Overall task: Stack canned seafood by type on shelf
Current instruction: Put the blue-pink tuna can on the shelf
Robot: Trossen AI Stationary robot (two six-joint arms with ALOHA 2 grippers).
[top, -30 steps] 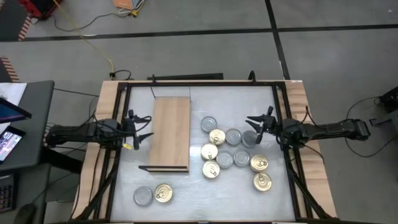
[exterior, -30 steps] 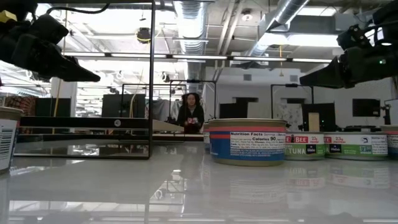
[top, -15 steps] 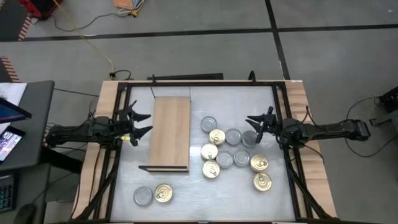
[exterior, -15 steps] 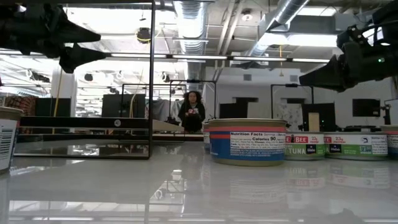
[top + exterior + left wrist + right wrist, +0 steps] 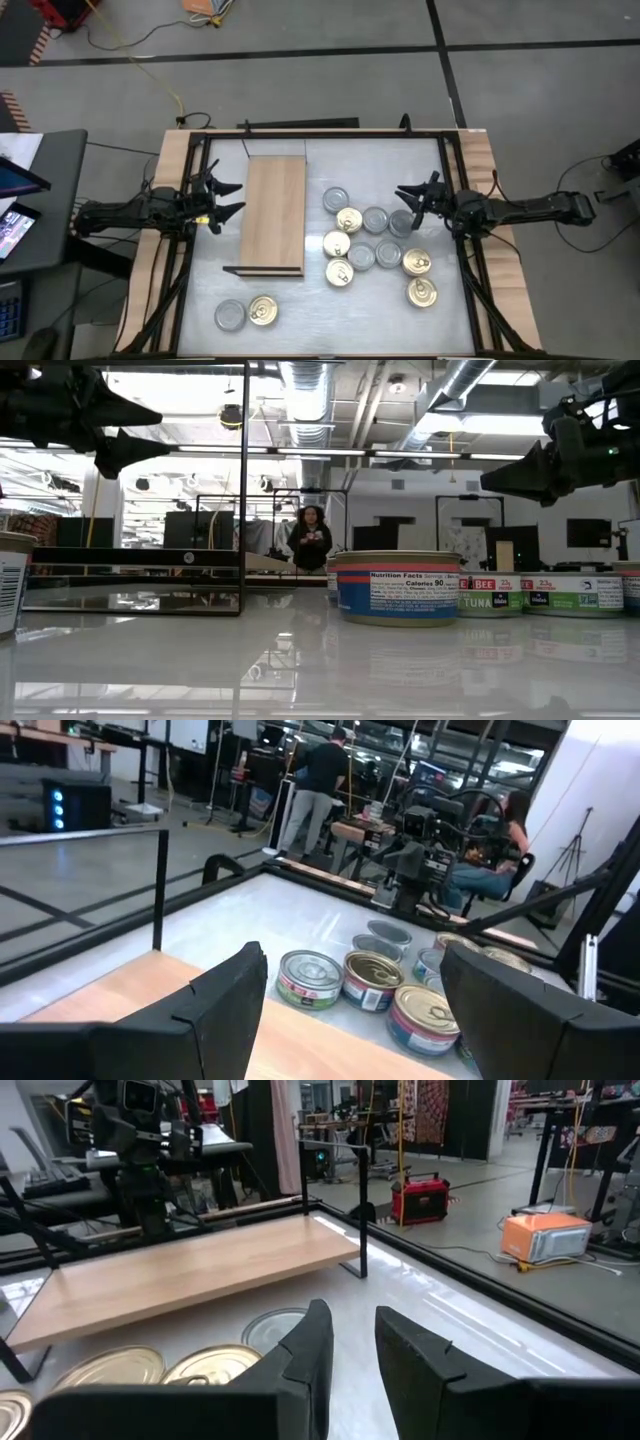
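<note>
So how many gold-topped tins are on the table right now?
6. Five gold-topped tins lie in the cluster right of the shelf; the sixth tin lies near the front edge beside a silver-topped tin. None looks hidden.

Left arm reaches in level from the left side, left claw [image 5: 224, 196] raised, fingers spread wide with nothing between them, tips pointing toward the right arm. Right arm stretches in level from the opposite side, right claw [image 5: 407, 201] raised too, fingers [image 5: 300, 1355] narrowed to a slim gap, holding nothing, tips pointing back at the left claw.
</note>
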